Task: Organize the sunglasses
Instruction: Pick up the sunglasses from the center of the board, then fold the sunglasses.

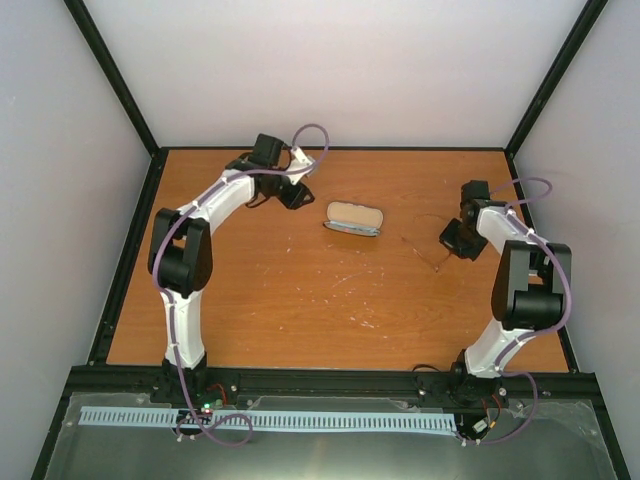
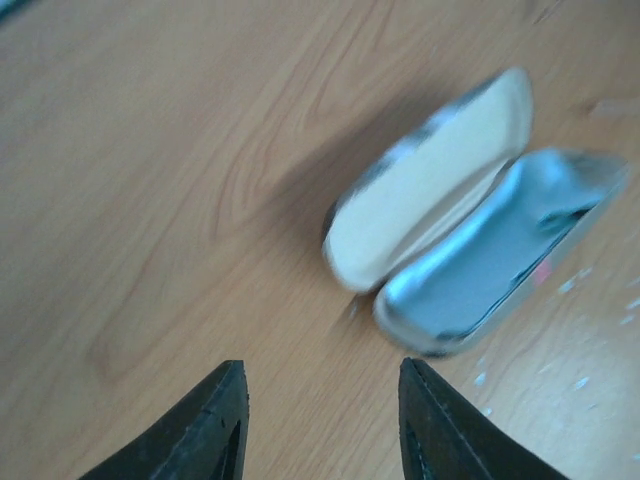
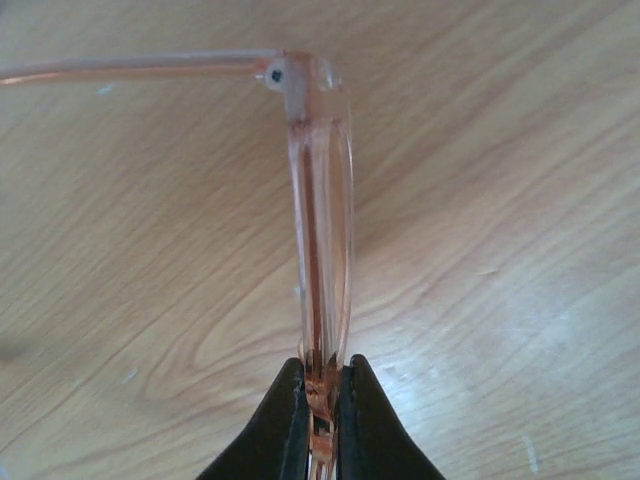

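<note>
The thin, see-through pinkish sunglasses (image 3: 320, 230) are being pinched by the right gripper (image 3: 320, 395) over the bare wooden table (image 1: 300, 300), apart from the opened brown oblong case (image 1: 354, 218); the left gripper (image 2: 322, 368) is being held agape near its edge.

I'm getting soft, even light from overhead in the top view. The tabletop (image 1: 300, 300) is showing only faint shadows beneath the arms, and the whole picture is looking coarse. The left wrist feed is smearing, and the case (image 2: 440, 190) is blurring at its edges and throwing a dim shadow to its left. The right wrist feed is coming through sharper, with the sunglasses (image 3: 320, 220) catching light and pale glare spreading across the wood at lower right.
</note>
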Motion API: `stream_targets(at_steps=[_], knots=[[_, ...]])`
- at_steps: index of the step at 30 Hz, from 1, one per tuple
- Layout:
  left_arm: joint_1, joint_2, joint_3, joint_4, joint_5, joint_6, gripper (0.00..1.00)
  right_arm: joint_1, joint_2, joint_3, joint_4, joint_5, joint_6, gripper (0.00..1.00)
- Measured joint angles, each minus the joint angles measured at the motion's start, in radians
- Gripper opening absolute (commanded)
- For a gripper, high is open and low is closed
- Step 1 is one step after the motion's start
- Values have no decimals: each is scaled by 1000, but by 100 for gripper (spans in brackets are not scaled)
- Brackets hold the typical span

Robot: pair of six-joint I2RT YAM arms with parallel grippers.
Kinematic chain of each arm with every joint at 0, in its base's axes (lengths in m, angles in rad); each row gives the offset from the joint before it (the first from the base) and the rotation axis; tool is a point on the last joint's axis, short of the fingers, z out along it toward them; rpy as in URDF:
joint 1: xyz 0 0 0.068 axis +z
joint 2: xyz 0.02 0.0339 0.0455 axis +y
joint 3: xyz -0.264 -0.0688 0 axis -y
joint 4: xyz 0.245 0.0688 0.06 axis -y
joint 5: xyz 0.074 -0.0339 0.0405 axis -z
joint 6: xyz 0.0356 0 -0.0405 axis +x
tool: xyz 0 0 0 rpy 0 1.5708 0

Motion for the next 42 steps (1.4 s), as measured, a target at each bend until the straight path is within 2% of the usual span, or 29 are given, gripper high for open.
stream_targets(at_steps=[4,8,14,19,24,30,42], knots=[[0,16,156,-30,138,-42,44,-1,-55,-20,61,-184,-103,3],[1,22,291,-2,304,-126,42,6,-152,-86,169,-496,-188,3],[-2,39,310,97,466,-262,39,52,-188,-140,268,-830,-256,3],[-29,60,287,151,523,-340,39,93,-188,-139,331,-977,-257,3],[-89,60,261,213,540,-398,39,154,-149,-63,339,-1050,-270,3],[-134,60,260,265,537,-420,37,220,-93,-11,357,-1064,-275,3],[-152,60,144,318,534,-445,35,223,-17,61,538,-1061,-118,3]])
